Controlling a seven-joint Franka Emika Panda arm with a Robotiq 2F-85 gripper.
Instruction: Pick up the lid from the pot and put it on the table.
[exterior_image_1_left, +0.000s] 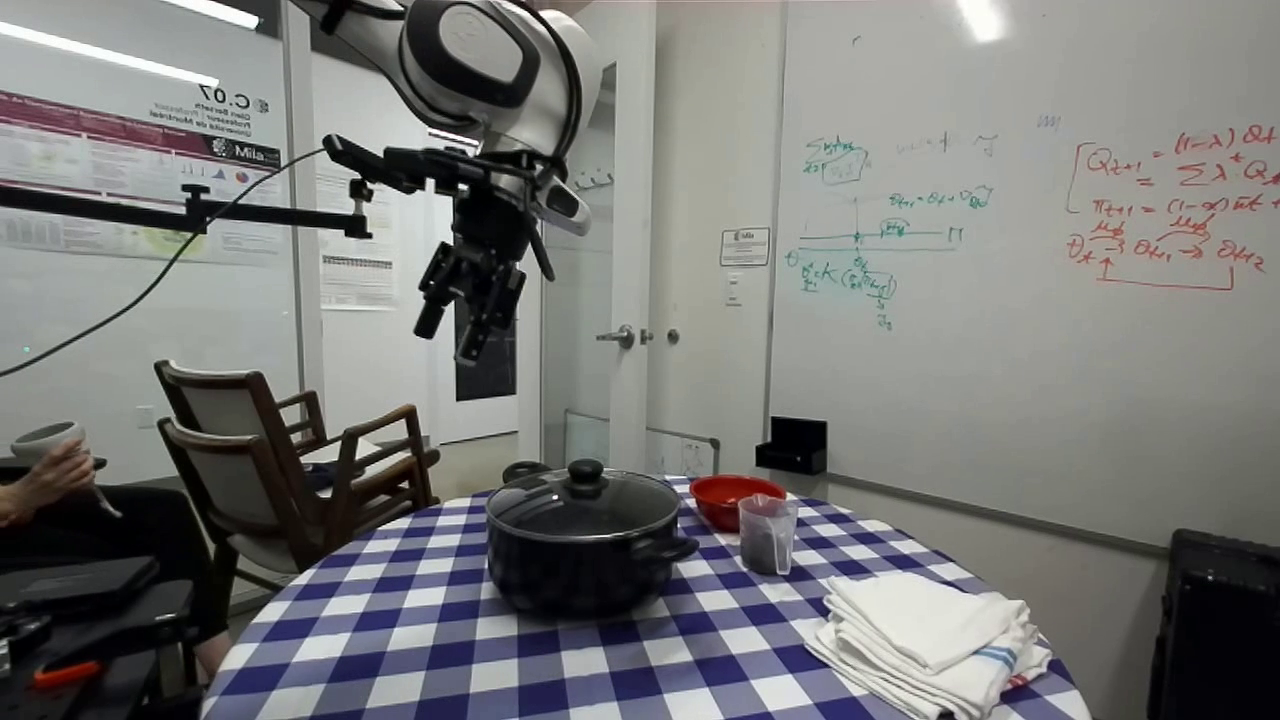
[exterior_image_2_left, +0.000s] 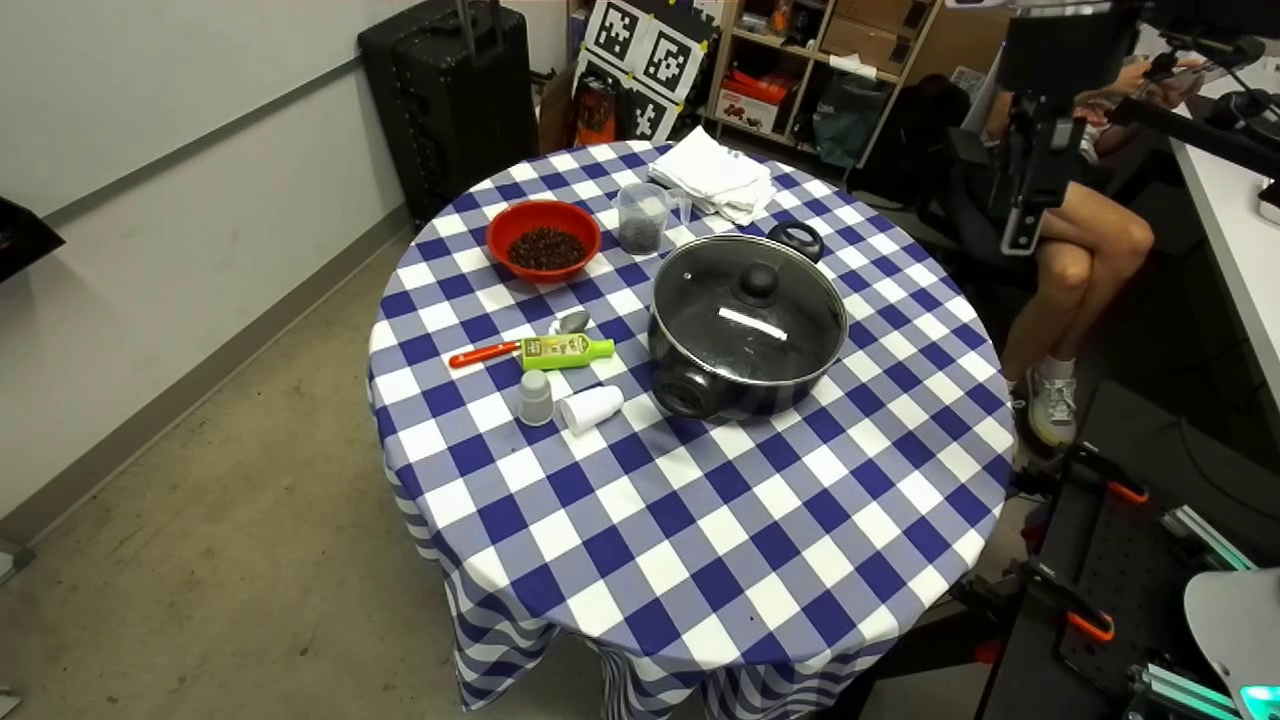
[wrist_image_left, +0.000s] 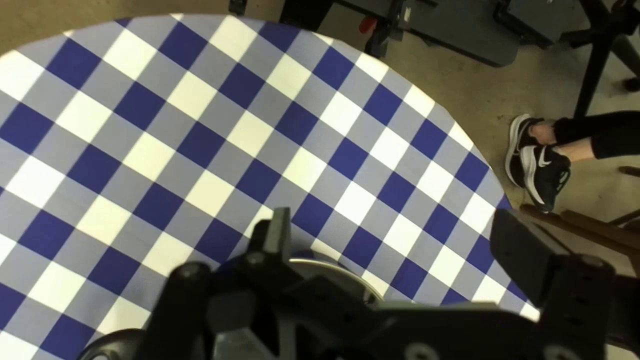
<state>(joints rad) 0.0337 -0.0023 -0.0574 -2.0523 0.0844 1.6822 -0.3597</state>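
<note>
The glass lid with its dark knob rests on the black pot. In an exterior view the lid sits level on the pot. The pot stands on the round table with its blue-and-white checked cloth. My gripper is open and empty, high above the table and apart from the lid. In the wrist view the gripper's fingers are spread wide over the tablecloth. Only part of the lid's rim shows there; the gripper hides the rest.
A red bowl with dark beans, a clear measuring cup and folded white towels stand beyond the pot. A green bottle, a red-handled spoon, a grey shaker and a white cup lie or stand beside it.
</note>
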